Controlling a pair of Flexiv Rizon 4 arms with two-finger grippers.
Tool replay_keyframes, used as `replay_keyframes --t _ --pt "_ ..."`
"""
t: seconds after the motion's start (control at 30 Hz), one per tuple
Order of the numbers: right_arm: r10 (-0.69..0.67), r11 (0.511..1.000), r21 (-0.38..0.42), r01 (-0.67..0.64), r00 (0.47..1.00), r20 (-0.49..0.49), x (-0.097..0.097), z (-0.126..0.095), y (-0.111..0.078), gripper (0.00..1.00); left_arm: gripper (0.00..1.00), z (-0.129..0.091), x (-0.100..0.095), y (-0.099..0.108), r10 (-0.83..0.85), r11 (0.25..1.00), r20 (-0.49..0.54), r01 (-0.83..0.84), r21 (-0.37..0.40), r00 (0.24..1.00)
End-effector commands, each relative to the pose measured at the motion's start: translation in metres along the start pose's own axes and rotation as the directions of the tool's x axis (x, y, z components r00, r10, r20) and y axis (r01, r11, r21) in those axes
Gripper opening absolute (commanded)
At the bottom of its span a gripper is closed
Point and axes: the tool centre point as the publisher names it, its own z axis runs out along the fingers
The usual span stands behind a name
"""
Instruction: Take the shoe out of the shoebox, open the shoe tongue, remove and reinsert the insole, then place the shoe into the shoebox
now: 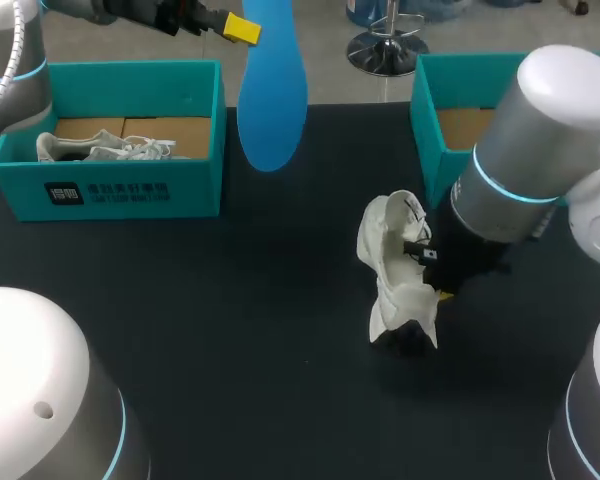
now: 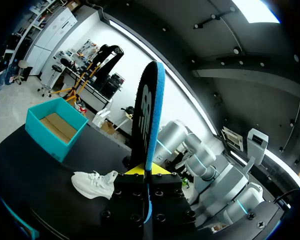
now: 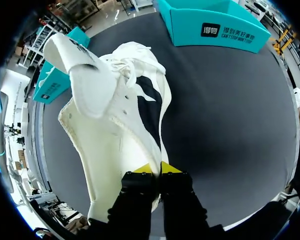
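Head view: left gripper (image 1: pixel 242 28) clamped on the blue insole (image 1: pixel 272 90), which hangs from its fingertips over the table (image 1: pixel 230 340). Left wrist view: fingers pinched together on one end, the rest standing straight ahead of them. Right gripper (image 3: pixel 155 168) closed tight on the edge of the white shoe (image 3: pixel 115 130). The shoe extends ahead of the fingers with its tongue (image 3: pixel 90 80) folded out, between the left box (image 1: pixel 110 190) and right box (image 1: pixel 435 130).

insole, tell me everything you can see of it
The insole is a long, thin, flexible-looking pad with rounded ends. One face is bright blue, the other black with a pale mark. It is out of the shoe, held in the air above the table, pinched at one end by the left jaws and sticking straight out from them. Nothing else touches it.
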Motion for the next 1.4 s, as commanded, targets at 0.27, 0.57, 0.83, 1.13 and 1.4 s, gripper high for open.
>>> replay_keyframes --t 0.27,0.57,0.83,1.13,1.4 --pt "-0.031 0.999 0.029 0.032 0.999 -0.017 0.009 0.041 -0.011 0.00 0.00 0.000 -0.001 0.000 0.001 1.000 -0.001 -0.001 -0.002 1.000" --pt "-0.038 0.998 0.057 0.040 0.999 -0.024 0.008 0.072 -0.024 0.00 0.00 0.000 -0.001 0.000 0.001 1.000 -0.001 -0.001 -0.002 1.000" --pt "-0.023 0.998 0.065 0.024 1.000 -0.014 0.006 0.073 -0.030 0.49 0.00 0.000 -0.001 0.000 0.001 1.000 -0.001 -0.001 -0.002 1.000" --pt "-0.055 0.991 0.124 0.058 0.998 -0.027 0.010 0.017 -0.022 1.00 0.00 0.000 -0.001 0.000 0.001 1.000 -0.001 -0.001 -0.002 1.000" --pt "-0.017 0.986 0.150 0.077 0.931 -0.364 0.027 -0.058 -0.005 1.00 0.00 0.000 -0.001 0.000 0.001 1.000 -0.001 -0.001 -0.002 1.000"
